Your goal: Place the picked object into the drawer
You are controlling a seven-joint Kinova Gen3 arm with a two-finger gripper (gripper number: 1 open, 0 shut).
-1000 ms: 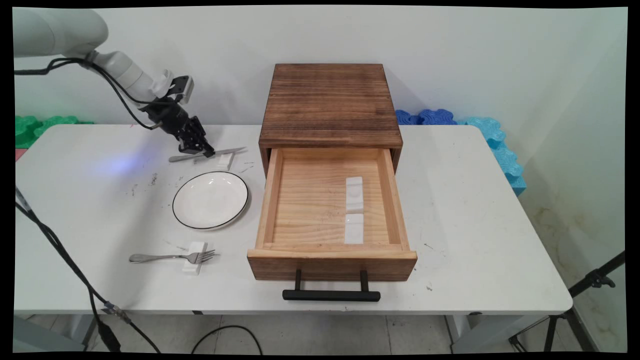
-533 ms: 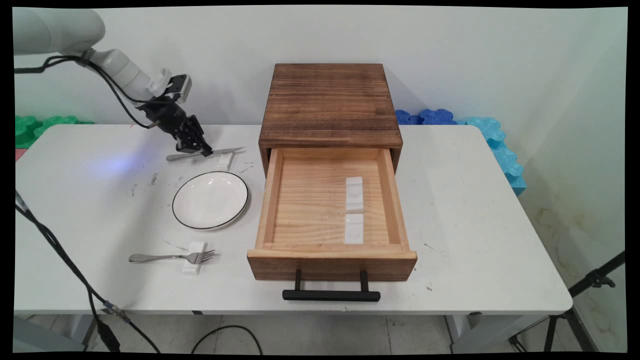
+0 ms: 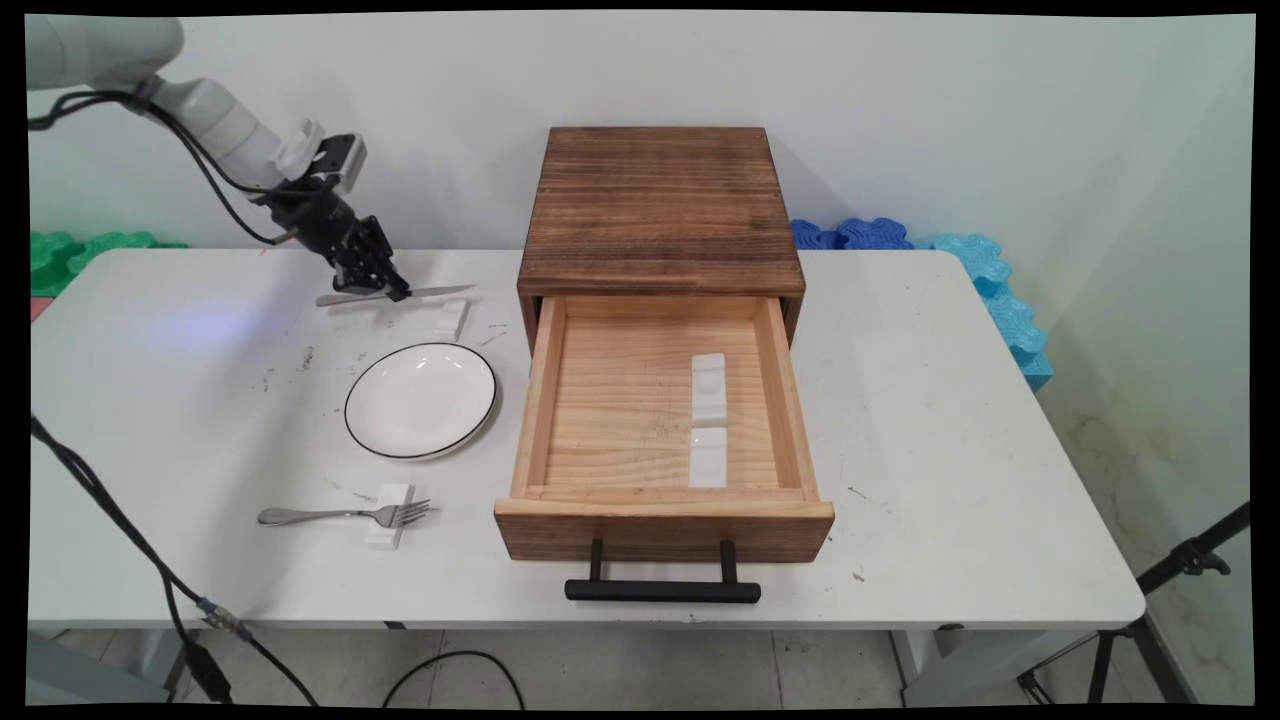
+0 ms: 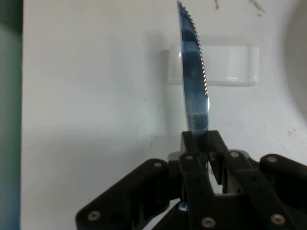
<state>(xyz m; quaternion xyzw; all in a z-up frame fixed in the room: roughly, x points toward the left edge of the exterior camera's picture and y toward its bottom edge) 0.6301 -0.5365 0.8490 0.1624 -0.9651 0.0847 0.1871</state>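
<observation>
Foam pieces in green (image 3: 75, 250) are seen past the tabletop's far-left corner. Near the far edge on the left, a knife (image 3: 395, 295) is clamped between the fingers of the gripper (image 3: 393, 291) and held level, clear of the table (image 3: 950, 500); in the hand view its serrated blade (image 4: 194, 72) runs straight away from the closed fingers (image 4: 192, 163). Just below the blade tip a small white rest (image 3: 450, 320) lies on the tabletop, not touched by the knife. A white plate with a dark rim (image 3: 421, 400) is set nearer the middle, and toward the near edge a fork (image 3: 345, 515) is laid across a second white rest (image 3: 388, 515). At the tabletop's centre a wooden box (image 3: 660, 205) is placed, its drawer (image 3: 660, 520) pulled out; two white rests (image 3: 708, 420) lie inside it. Blue foam pieces (image 3: 960, 270) are seen past the far-right corner.
</observation>
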